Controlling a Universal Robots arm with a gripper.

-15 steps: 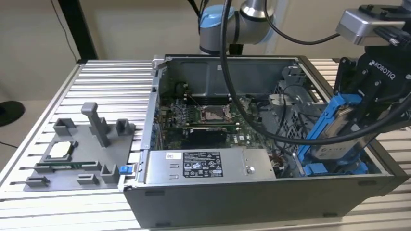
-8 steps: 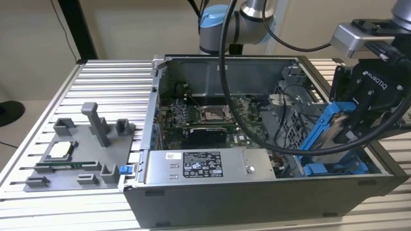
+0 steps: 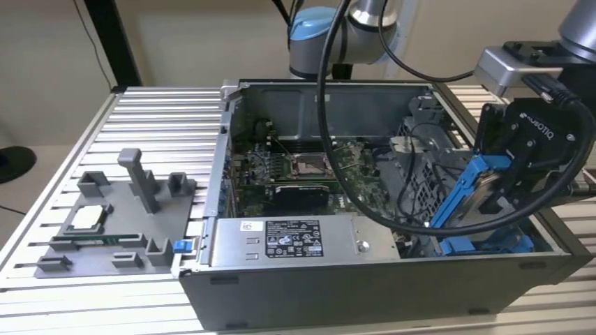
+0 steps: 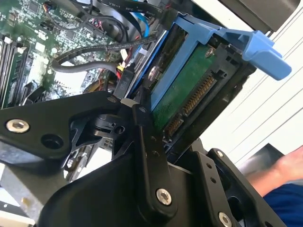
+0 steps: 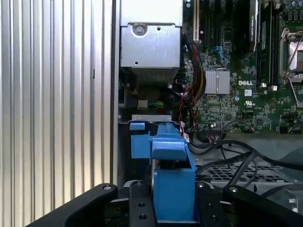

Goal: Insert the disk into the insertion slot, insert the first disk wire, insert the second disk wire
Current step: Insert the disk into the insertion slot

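Exterior view: the hand [image 3: 501, 192] grips the tilted disk [image 3: 463, 193], apparently over the case [image 3: 373, 283].

We are looking at a ribbed aluminium desk [image 3: 163, 118] that is carrying an open grey computer case [image 3: 373, 289]. Just beside the case, toward the exterior view's left, a grey plastic fixture [image 3: 112, 234] is sitting on the desk.

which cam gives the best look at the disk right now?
Second wrist view: the disk is close up, showing its green circuit board, connector row and blue carrier. At the exterior view's right the disk is tilted over the computer case. The first wrist view catches its blue carrier end-on.
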